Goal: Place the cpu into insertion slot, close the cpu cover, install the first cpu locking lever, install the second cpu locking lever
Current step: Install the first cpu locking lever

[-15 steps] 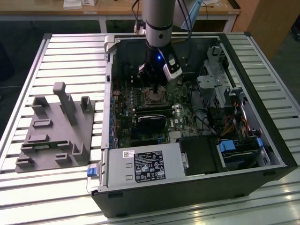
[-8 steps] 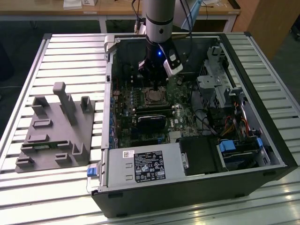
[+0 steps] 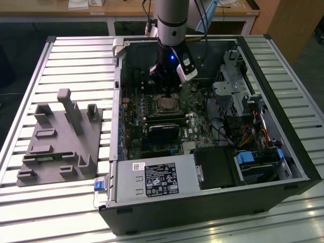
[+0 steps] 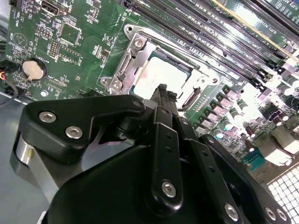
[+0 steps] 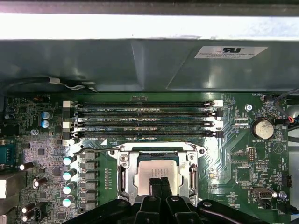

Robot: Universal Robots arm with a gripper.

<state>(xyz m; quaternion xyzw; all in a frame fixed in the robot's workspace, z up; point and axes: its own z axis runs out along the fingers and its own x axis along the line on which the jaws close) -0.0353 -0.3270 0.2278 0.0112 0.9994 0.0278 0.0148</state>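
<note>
Just beneath tool (image 5: 159, 181), cpu (image 5: 150, 169), lying flat

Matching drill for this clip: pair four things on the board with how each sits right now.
Things:
1 chip
2 cover frame
3 round battery
4 tool

States:
A shut, tips just over the chip
B silver, lying around the chip
C flat inside the frame
D on the green board, apart from the chip

Pairs: 1-C, 2-B, 3-D, 4-A
</note>
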